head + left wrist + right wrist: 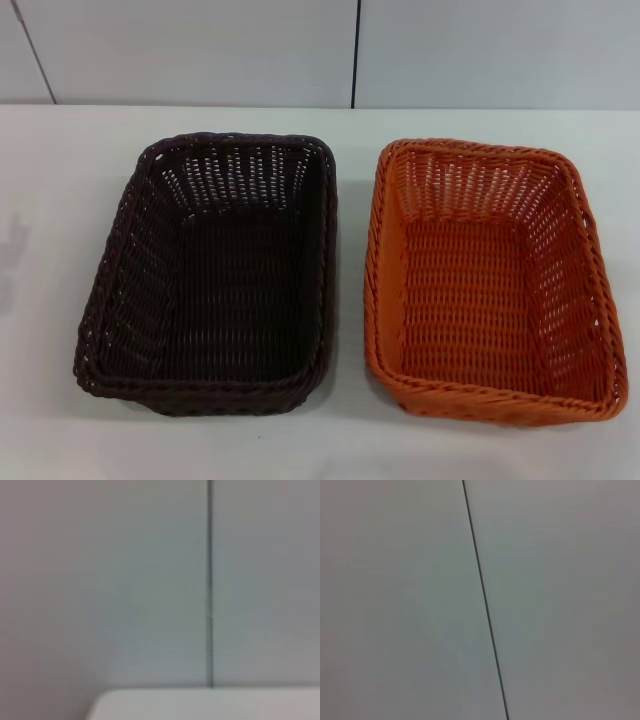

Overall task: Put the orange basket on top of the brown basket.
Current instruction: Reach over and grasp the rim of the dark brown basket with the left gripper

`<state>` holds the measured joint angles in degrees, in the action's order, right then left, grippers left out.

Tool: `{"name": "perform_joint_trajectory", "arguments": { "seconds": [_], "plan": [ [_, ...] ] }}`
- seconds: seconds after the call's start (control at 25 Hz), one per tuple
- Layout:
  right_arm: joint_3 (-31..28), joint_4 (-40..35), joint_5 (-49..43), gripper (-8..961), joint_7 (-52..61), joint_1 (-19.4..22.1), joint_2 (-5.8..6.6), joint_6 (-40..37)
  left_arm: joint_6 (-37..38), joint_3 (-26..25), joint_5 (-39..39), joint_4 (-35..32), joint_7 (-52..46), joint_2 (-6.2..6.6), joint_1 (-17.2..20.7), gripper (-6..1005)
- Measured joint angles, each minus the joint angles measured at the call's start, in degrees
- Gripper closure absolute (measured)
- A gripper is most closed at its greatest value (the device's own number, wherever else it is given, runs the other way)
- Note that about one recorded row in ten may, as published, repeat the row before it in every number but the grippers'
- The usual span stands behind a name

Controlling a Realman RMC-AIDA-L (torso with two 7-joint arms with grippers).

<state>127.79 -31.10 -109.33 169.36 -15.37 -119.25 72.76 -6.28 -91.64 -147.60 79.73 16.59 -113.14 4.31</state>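
Observation:
The orange basket [490, 280] sits upright and empty on the white table [60, 200], on the right in the head view. The brown basket [215, 270], very dark and the same size, sits upright and empty just to its left, a narrow gap between them. Neither gripper shows in the head view. The left wrist view shows only a grey wall and a strip of table edge [200, 705]. The right wrist view shows only the wall with a dark seam [485, 605]. No fingers show in either wrist view.
A grey panelled wall [300, 50] with vertical seams stands behind the table's far edge. White table surface shows around both baskets and along the front edge.

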Motion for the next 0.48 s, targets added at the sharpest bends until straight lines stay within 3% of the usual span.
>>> {"name": "perform_joint_trajectory", "arguments": {
  "seconds": [0.04, 0.08, 0.12, 0.16, 0.2, 0.36, 0.48],
  "plan": [
    [-0.1, 0.0, 0.0, 243, 0.0, -0.1, 0.04, -0.3, -12.7, -4.6, -0.8, 7.0, 5.1, -3.27, -0.2, 271],
    [-0.1, 0.1, 0.0, 243, 0.0, -0.3, 0.07, -0.6, -17.8, -5.9, -0.8, 9.7, 6.7, -4.22, -0.5, 271],
    [-0.1, 0.2, 0.0, 243, 0.0, -0.5, 0.1, -0.7, -17.8, -5.9, -0.8, 9.7, 6.7, -4.22, -0.5, 271],
    [-0.2, 0.5, 0.0, 243, 0.0, -0.9, 0.12, -1.0, -27.0, -7.1, -0.7, 14.1, 7.8, -4.95, -1.0, 271],
    [-0.2, 0.5, 0.0, 244, 0.0, -0.9, 0.12, -1.0, -27.0, -7.1, -0.7, 14.1, 7.8, -4.95, -1.0, 271],
    [-0.4, 1.5, 0.0, 244, 0.0, -1.6, 0.17, -1.8, -41.1, -6.7, -0.2, 20.9, 5.4, -4.96, -2.7, 270],
    [-0.6, 1.9, 0.0, 244, 0.0, -1.8, 0.23, -2.4, -44.1, -6.3, -0.1, 22.0, 4.0, -5.0, -3.4, 270]
  ]
}}
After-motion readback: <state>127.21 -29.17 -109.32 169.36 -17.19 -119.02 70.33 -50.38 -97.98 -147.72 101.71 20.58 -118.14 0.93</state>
